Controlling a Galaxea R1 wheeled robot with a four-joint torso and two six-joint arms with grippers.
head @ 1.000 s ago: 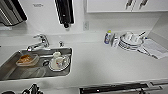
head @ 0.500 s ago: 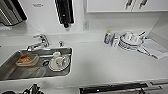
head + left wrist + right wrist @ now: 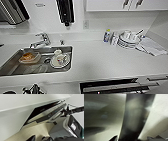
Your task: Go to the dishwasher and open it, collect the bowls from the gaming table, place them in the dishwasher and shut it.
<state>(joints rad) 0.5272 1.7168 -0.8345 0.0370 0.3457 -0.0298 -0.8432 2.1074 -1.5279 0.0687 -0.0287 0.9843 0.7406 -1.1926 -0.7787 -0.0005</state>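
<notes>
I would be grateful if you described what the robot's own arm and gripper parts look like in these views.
In the left wrist view, a slim black jointed arm with a thin black cable looping above it reaches toward the dishwasher. Dark, pointed gripper parts sit at the picture's edge. In the right wrist view, similar dark pointed tips show, blurred. No markings are legible.

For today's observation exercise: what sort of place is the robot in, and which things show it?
Most likely a kitchen or office kitchenette: a steel sink with a faucet, stacked white plates and cups on the counter, and a dishwasher partly open below.
</notes>
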